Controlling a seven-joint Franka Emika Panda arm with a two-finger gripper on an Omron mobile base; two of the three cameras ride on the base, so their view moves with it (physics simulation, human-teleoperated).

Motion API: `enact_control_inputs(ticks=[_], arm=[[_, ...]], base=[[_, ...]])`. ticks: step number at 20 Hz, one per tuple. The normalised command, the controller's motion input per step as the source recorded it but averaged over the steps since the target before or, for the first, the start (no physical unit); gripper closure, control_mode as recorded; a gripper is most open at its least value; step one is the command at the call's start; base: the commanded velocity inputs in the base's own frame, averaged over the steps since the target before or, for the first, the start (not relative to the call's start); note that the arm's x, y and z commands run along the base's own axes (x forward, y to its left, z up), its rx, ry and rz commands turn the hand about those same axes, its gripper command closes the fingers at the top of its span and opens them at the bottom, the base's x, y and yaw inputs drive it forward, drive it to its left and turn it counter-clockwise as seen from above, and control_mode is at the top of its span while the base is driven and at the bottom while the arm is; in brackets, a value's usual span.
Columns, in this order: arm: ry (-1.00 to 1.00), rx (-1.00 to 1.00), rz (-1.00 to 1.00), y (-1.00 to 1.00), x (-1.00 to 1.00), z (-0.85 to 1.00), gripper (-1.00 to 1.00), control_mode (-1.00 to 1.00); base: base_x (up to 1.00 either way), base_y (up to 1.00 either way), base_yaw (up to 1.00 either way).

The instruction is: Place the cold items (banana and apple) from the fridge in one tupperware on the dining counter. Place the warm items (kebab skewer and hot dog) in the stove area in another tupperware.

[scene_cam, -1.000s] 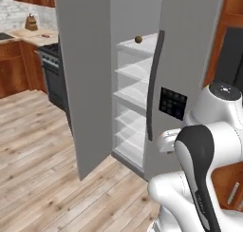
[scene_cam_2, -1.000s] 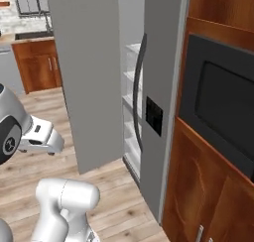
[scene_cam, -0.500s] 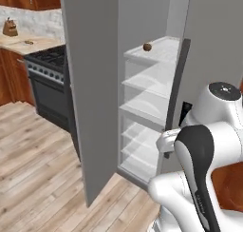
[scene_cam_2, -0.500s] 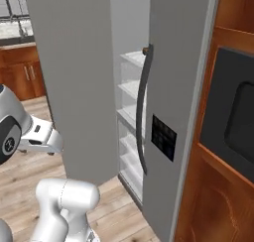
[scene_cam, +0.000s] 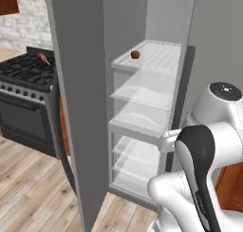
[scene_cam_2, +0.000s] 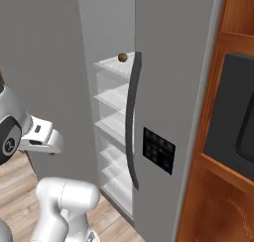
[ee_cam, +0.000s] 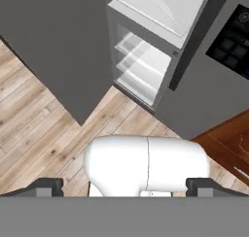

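The white arm sat folded low at the frame's lower right, its gripper (ee_cam: 124,186) aimed floorward, fingers fully spread, holding nothing. Beyond, the tall grey steel fridge (scene_cam: 76,107) stood open; the small round dark apple (scene_cam: 135,54) rested on its upper clear shelf (scene_cam: 156,57), upper centre.

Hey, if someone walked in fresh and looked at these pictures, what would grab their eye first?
The tall grey fridge with its left door swung wide open, showing clear shelves that look bare but for a small dark apple near the front edge of an upper shelf. To the fridge's left stands the black stove, with a small reddish item on its grates. In the hand view, the claw is open, pointing down at the wooden floor.
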Motion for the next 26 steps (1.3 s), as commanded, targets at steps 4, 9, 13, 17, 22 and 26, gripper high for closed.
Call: enact_control_inputs(ticks=[4, 9, 13, 17, 22, 26], arm=[[0.00, 0.00, 0.00, 0.00, 0.00, 0.00, -1.00, 1.00], [0.00, 0.00, 0.00, 0.00, 0.00, 0.00, -1.00, 1.00], [0.00, 0.00, 0.00, 0.00, 0.00, 0.00, -1.00, 1.00], [0.00, 0.00, 0.00, 0.00, 0.00, 0.00, -1.00, 1.00], [0.00, 0.00, 0.00, 0.00, 0.00, 0.00, -1.00, 1.00], [0.00, 0.00, 0.00, 0.00, 0.00, 0.00, -1.00, 1.00]], base=[[0.65, 0.29, -0.40], [0.64, 0.28, -0.30], [0.46, 0.10, -0.30], [0.50, 0.34, -0.40], [0.49, 0.30, -0.31], [0.53, 0.09, -0.22]])
